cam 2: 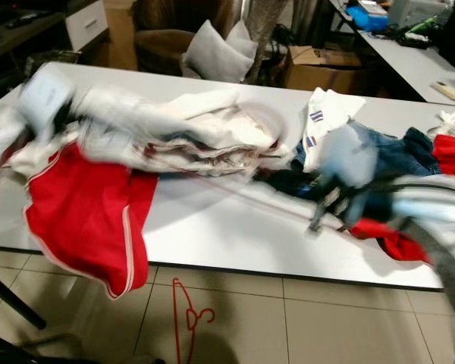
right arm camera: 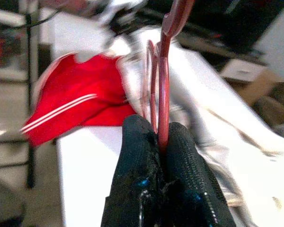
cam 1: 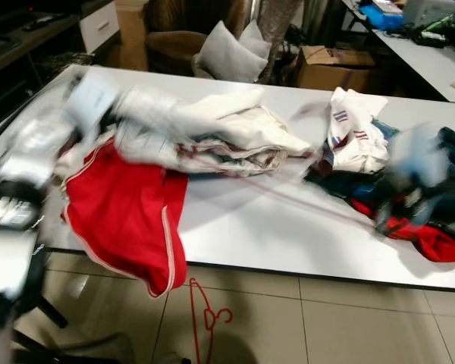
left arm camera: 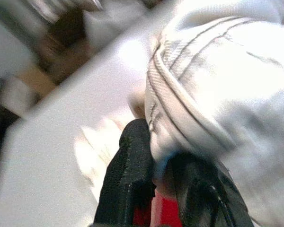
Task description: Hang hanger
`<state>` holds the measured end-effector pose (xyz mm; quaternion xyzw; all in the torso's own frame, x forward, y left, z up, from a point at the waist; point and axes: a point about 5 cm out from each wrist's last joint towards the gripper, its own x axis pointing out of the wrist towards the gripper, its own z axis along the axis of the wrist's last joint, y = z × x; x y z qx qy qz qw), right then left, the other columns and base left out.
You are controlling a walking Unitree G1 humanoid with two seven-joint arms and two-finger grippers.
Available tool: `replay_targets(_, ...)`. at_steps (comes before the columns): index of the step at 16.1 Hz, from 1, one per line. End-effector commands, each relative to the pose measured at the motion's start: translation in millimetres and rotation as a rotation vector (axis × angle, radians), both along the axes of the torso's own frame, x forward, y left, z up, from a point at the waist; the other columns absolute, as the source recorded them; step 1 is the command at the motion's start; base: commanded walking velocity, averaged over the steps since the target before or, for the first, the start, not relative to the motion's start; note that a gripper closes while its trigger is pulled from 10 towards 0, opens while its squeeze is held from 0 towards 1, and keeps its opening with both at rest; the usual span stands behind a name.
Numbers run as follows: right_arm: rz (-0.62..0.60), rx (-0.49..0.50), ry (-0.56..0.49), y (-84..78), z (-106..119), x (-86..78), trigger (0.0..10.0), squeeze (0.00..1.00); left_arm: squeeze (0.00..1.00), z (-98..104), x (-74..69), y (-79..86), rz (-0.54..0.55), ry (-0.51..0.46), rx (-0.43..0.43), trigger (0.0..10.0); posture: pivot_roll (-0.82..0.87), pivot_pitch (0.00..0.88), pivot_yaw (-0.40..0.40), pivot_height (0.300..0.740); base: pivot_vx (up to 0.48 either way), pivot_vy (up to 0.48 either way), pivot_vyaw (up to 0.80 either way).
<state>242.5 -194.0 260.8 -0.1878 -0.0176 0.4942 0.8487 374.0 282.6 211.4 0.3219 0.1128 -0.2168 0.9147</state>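
Right pincer (right arm camera: 158, 142) is clamped on a red hanger (right arm camera: 162, 85) above the tabletop (cam 1: 273, 220). Left pincer (left arm camera: 156, 182), at nine o'clock, seems to pinch white clothing (left arm camera: 217, 85), though blur hides the contact.

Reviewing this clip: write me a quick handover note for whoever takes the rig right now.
Right hand: shut on a red hanger, held over the table near the dark clothes.
Left hand: pinching the white garment at the pile's left end.
Red shorts drape over the table's front edge. A second red hanger lies on the floor.
Done: hanger and garment picked up. Left: thread the hanger into the garment and hang it. Views are blurred.
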Motion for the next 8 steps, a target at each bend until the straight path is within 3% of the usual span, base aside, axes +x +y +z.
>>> replay_targets(1, -0.054, 0.05, -0.021, -4.3, 4.1, 0.5, 10.0, 0.0, 1.0, -3.8, -11.6, 1.8, -0.136, 0.081, 0.001, 10.0, -0.1, 0.0, 0.016, 0.74, 0.0, 0.0, 0.0)
replay_targets(4, -0.116, 0.088, -0.009, -5.4, 0.7, 2.1, 10.0, 0.0, 1.0, -9.2, -40.4, 14.5, -0.269, 0.191, -0.053, 10.0, -0.09, 0.0, 0.016, 0.74, 0.0, 0.0, 0.0)
replay_targets(6, -0.185, 0.108, 0.036, -7.5, -5.6, 5.7, 10.0, 0.0, 1.0, -5.1, -62.9, 18.9, -0.328, 0.264, -0.136, 10.0, -0.09, 0.0, 0.011, 0.74, 0.0, 0.0, 0.0)
replay_targets(7, -0.247, 0.158, 0.084, -7.1, -12.6, 11.1, 10.0, 0.0, 1.0, 11.5, -81.5, 15.8, -0.371, 0.268, -0.281, 10.0, -0.08, 0.0, -0.001, 0.74, 0.0, 0.0, 0.0)
replay_targets(8, -0.247, 0.158, 0.084, -7.1, -12.6, 11.1, 10.0, 0.0, 1.0, 11.5, -81.5, 15.8, -0.371, 0.268, -0.281, 10.0, -0.08, 0.0, -0.001, 0.74, 0.0, 0.0, 0.0)
